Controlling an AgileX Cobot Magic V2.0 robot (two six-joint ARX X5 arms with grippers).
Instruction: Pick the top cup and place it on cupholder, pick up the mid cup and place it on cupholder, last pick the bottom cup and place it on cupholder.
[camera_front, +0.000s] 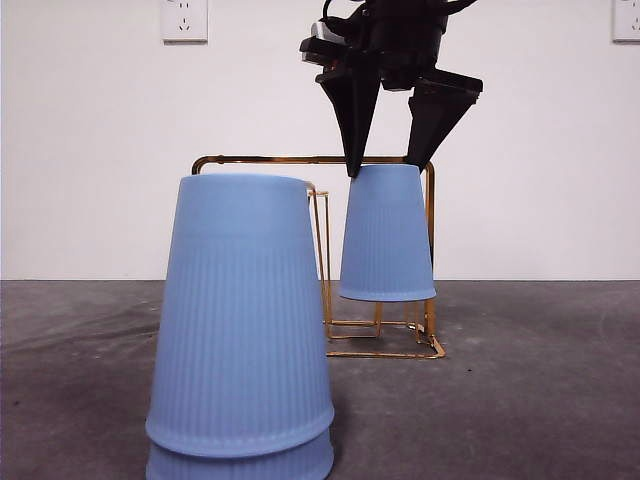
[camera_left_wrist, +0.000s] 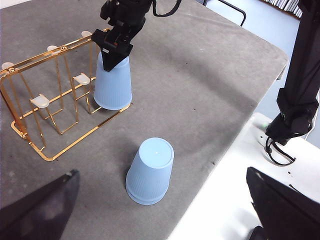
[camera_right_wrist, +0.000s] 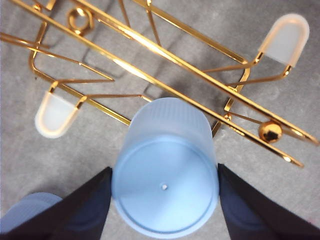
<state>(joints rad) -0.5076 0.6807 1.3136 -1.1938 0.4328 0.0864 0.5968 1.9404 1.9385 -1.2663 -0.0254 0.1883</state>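
An upside-down blue cup (camera_front: 387, 235) hangs over a corner peg of the gold wire cupholder (camera_front: 429, 240), its rim above the rack's base. My right gripper (camera_front: 385, 168) comes down from above, one jaw on each side of the cup's upturned base, shut on it; the right wrist view shows the cup (camera_right_wrist: 165, 187) between both jaws, over the cupholder (camera_right_wrist: 175, 90). A stack of two blue cups (camera_front: 240, 320) stands upside down on the table nearer the front, apart from the cupholder (camera_left_wrist: 50, 115). My left gripper (camera_left_wrist: 161, 172) hovers open high over that stack (camera_left_wrist: 150, 170).
The other pegs of the rack have pale caps (camera_left_wrist: 40, 101) and carry nothing. The grey table ends at a white ledge (camera_left_wrist: 235, 170) on one side, where a black arm column (camera_left_wrist: 300, 75) stands. Wall sockets (camera_front: 184, 18) are behind.
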